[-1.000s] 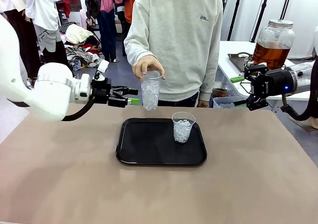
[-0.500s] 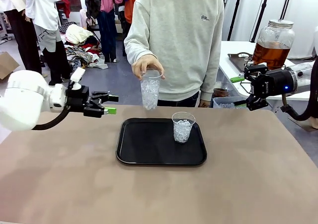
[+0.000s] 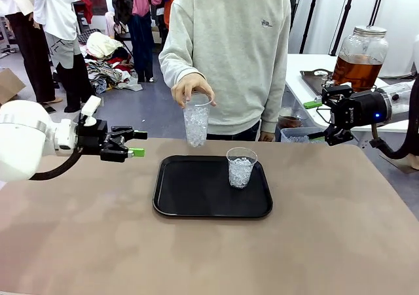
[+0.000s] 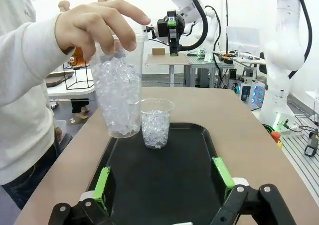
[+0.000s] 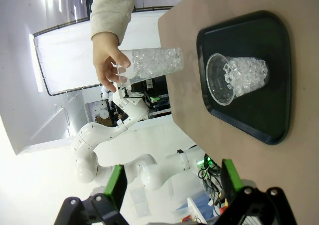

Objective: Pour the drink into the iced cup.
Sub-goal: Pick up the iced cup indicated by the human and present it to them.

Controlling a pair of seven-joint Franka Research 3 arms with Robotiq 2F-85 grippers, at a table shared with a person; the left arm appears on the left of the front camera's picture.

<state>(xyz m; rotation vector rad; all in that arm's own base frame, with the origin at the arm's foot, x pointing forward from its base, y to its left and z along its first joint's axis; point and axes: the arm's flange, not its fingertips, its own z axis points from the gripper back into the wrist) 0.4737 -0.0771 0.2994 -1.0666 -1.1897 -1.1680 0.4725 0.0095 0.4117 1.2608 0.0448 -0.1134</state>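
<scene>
Green-padded left gripper (image 3: 139,144) drawn back from hand-held iced cup (image 3: 196,125), jaws wide (right gripper (image 3: 314,120) likewise, unmoved).

White rounded arms (image 3: 26,144), black left hand (image 3: 136,144) and right hand (image 3: 314,120) with green pads (image 3: 137,152), black wrist cables (image 3: 55,170)

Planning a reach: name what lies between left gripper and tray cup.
Bare tabletop, then bare black tray, in the front view; the person's held cup hangs aside.
</scene>
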